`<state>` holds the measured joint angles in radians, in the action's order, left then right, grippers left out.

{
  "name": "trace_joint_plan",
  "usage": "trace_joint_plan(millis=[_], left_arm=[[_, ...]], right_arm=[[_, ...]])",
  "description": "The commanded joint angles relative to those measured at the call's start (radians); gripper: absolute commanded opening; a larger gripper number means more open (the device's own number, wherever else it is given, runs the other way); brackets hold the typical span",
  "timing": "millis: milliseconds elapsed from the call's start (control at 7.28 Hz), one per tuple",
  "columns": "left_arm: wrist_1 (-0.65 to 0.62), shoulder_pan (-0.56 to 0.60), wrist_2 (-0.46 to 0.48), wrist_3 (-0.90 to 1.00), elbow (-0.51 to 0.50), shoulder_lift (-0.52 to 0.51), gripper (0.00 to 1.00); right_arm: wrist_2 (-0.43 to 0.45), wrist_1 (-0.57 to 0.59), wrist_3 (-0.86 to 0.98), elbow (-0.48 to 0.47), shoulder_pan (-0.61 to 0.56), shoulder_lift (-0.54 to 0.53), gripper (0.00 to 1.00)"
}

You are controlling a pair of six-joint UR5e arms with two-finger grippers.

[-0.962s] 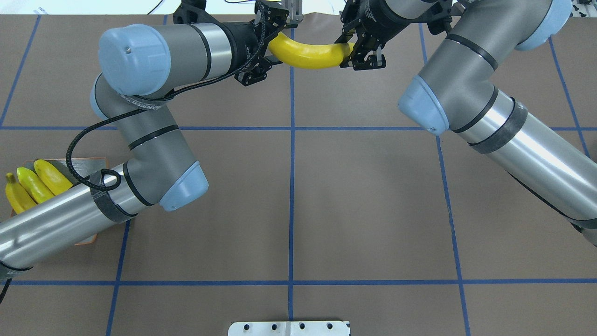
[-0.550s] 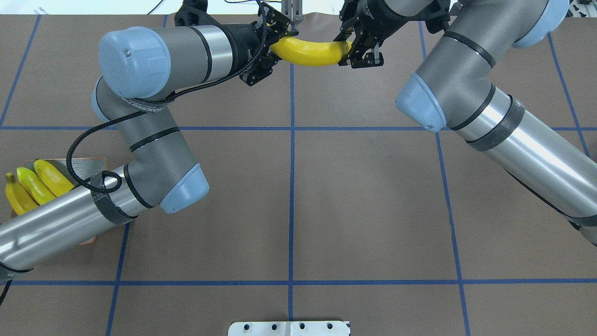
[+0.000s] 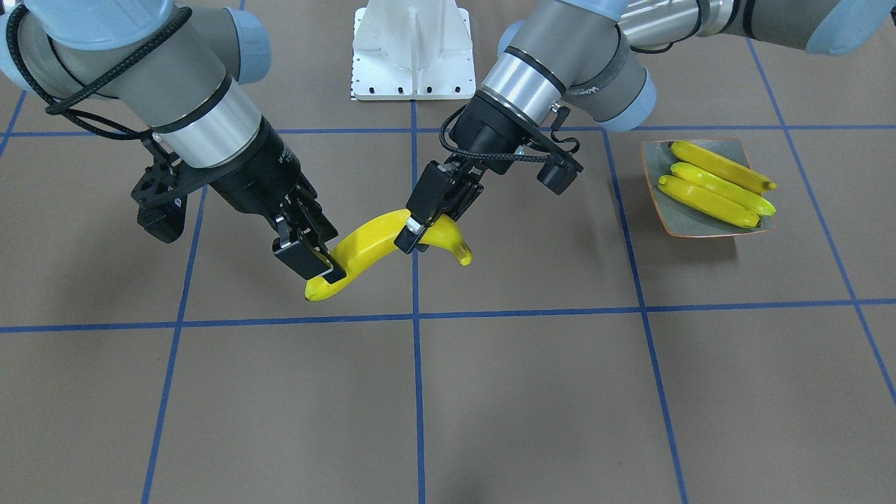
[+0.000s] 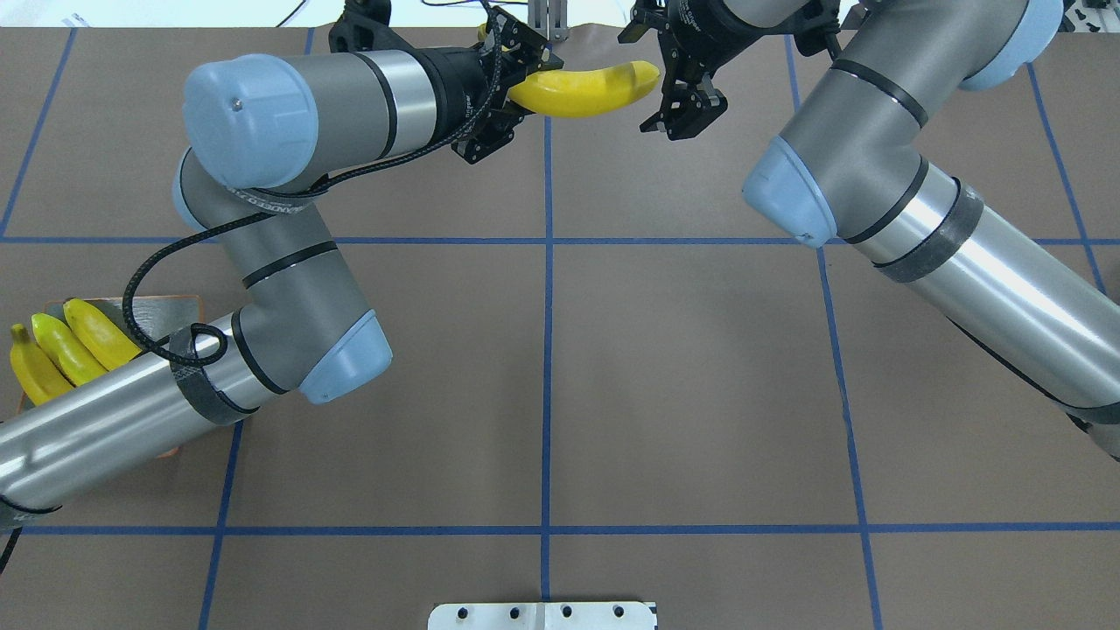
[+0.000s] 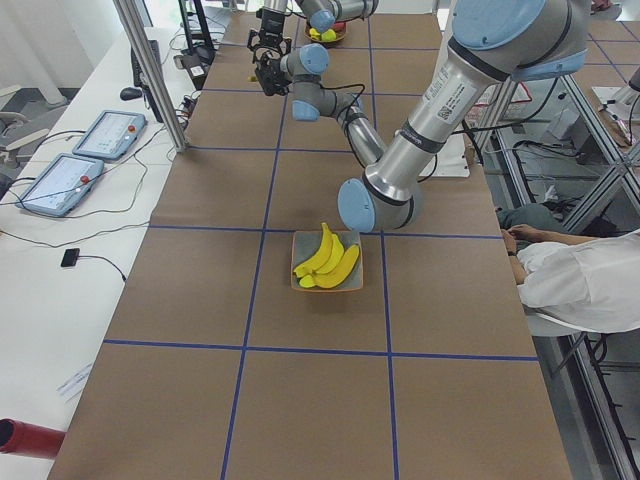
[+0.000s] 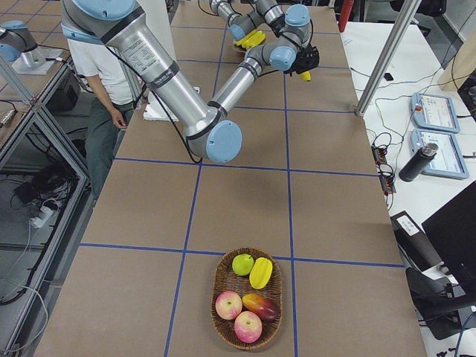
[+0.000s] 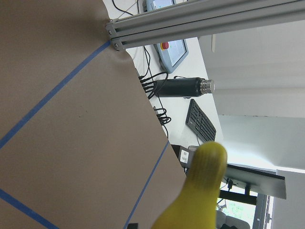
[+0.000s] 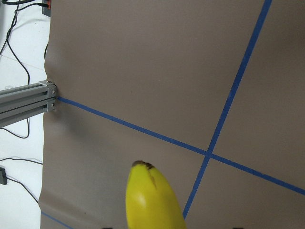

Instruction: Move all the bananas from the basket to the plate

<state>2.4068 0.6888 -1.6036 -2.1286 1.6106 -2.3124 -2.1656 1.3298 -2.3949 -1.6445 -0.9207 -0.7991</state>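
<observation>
A yellow banana (image 3: pixel 371 241) hangs in the air above the table's far middle, also seen from overhead (image 4: pixel 582 87). My left gripper (image 3: pixel 414 234) is shut on it near one end. My right gripper (image 3: pixel 318 266) stands at the banana's other end with its fingers apart, straddling it without pinching; from overhead this gripper (image 4: pixel 682 114) sits just right of the free end. Three bananas (image 3: pixel 714 185) lie side by side on the grey-blue plate (image 3: pixel 672 213) at my left. From overhead the plate (image 4: pixel 171 306) is half hidden under my left arm.
A wicker basket (image 6: pixel 220 279) holding apples, a mango and other fruit, with no banana showing, stands at the table's right end. A white base plate (image 3: pixel 409 49) sits at the robot's foot. Metal posts, tablets and cables line the far edge.
The banana turned slightly. My right gripper opened and let it go; my left gripper still holds it.
</observation>
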Motion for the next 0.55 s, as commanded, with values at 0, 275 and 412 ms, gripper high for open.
trace_joint_plan(millis=[0,275,412], left_arm=[[0.000,0.000,-0.001,0.006,0.002,0.002,0.00],[0.000,0.003,-0.006,0.039,0.072,0.063,0.00],[-0.001,0.006,-0.012,0.105,0.180,0.171,0.00]], right_arm=[[0.000,-0.003,0.020,-0.001,-0.006,-0.002,1.00],[-0.006,-0.020,0.078,-0.052,-0.062,-0.081,1.00],[-0.003,-0.040,0.133,-0.075,-0.070,-0.136,1.00]])
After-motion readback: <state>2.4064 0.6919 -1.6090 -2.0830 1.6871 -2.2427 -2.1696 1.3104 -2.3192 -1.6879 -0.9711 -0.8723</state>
